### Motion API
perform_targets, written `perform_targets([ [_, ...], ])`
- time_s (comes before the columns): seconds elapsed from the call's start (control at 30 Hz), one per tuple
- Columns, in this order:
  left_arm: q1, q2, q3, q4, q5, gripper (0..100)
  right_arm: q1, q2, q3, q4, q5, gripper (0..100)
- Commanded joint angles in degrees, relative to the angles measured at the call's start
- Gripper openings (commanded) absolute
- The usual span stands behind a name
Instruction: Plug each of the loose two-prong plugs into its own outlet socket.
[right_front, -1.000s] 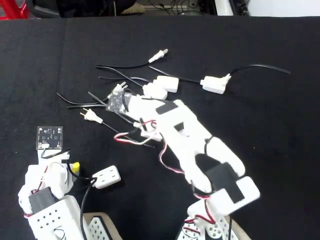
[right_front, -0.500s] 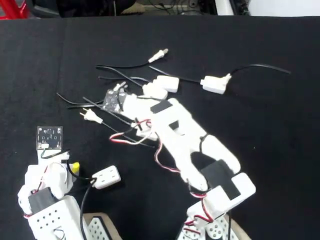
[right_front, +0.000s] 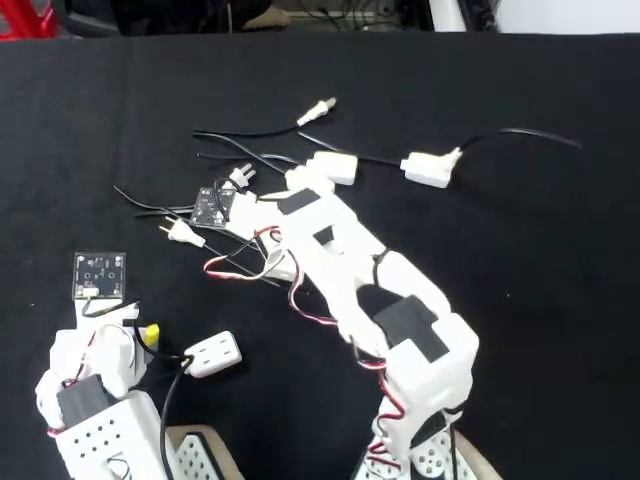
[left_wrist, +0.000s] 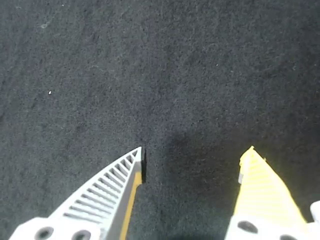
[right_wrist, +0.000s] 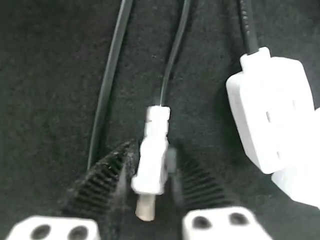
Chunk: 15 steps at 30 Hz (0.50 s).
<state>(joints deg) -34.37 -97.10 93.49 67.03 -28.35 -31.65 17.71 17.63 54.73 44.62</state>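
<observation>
In the right wrist view the right gripper (right_wrist: 151, 150) has its black ribbed fingers (right_wrist: 107, 175) clenched on a small white two-prong plug (right_wrist: 150, 165), whose thin black cord (right_wrist: 172, 65) runs off across the cloth. A white rectangular outlet block (right_wrist: 272, 115) lies just beside it, slots showing. To seat the plug well, I judge the gripper should raise it clear, turn the prongs toward one slot pair, square them up and press straight in (cord slack matters, since a snag would twist the plug). The left wrist view has the left gripper (left_wrist: 195, 148), one white finger and one yellow, spread wide and holding nothing above bare cloth. In the high view the held plug sits left of the middle of the black cloth-covered table (right_front: 560, 300). A second white plug (right_front: 318, 108) lies toward the far edge, a third white plug (right_front: 180, 232) toward the left edge, and a second white outlet block (right_front: 213, 353) near the front edge. No lettering can be read on any plug or block.
</observation>
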Motion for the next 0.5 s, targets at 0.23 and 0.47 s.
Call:
perform_targets([
  [0.23,0.3,-0.3,-0.4,-1.0,-0.6,30,2.1,-4.5,-1.3,1.3,-2.3,3.0],
  [0.47,0.3,-0.3,-0.3,-1.1,-0.6,30,2.0,-8.3,0.1,1.3,-2.7,1.1],
])
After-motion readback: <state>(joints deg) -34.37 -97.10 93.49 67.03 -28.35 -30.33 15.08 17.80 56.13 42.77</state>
